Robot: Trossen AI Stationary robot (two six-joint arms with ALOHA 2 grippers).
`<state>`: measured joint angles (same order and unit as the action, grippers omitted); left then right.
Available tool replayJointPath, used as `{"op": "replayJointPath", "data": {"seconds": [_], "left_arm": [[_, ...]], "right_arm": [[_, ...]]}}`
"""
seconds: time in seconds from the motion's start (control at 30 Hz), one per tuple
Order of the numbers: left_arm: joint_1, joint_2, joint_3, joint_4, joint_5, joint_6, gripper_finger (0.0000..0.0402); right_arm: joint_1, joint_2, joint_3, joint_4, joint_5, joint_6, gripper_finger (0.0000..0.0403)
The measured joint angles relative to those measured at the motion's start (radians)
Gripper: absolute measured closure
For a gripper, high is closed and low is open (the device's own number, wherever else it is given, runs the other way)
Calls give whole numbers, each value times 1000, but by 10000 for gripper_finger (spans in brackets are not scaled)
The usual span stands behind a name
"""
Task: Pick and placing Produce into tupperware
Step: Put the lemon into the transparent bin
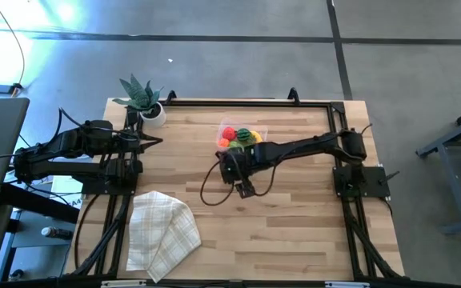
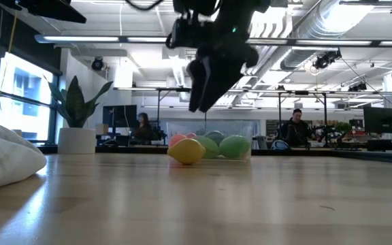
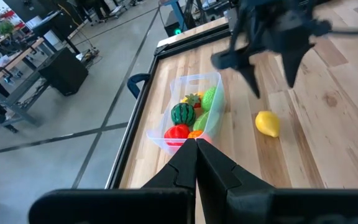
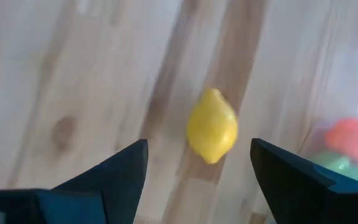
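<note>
While the left arm waits at the left edge of the surface (image 1: 294,216), near the potted plant (image 1: 142,98) and above the folded checked cloth (image 1: 162,232), its left pincer (image 3: 196,144) is shut to a point and empty, parked clear of the work. Right of it, the right pincer (image 4: 199,163) hangs over the wood with jaws spread wide and nothing between them, straddling the toy lemon (image 4: 212,126) from above; judging by that line-up, a descent and pinch come next. This lemon lies loose just beside the clear tupperware (image 3: 174,90). Inside the tub: a dark green striped piece (image 3: 183,114), a red piece (image 3: 176,132), a light green one, orange bits, room left.
</note>
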<state>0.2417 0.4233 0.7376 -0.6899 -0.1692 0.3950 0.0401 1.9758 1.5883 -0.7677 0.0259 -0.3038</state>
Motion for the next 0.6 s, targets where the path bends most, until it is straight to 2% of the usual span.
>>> {"op": "replayJointPath", "data": {"seconds": [0.27,0.6], "left_arm": [[0,0,0,0,0,0,401],[0,0,0,0,0,0,401]], "right_arm": [[-65,60,0,24,-77,22,127],[-68,111,0,79,-83,16,127]]}}
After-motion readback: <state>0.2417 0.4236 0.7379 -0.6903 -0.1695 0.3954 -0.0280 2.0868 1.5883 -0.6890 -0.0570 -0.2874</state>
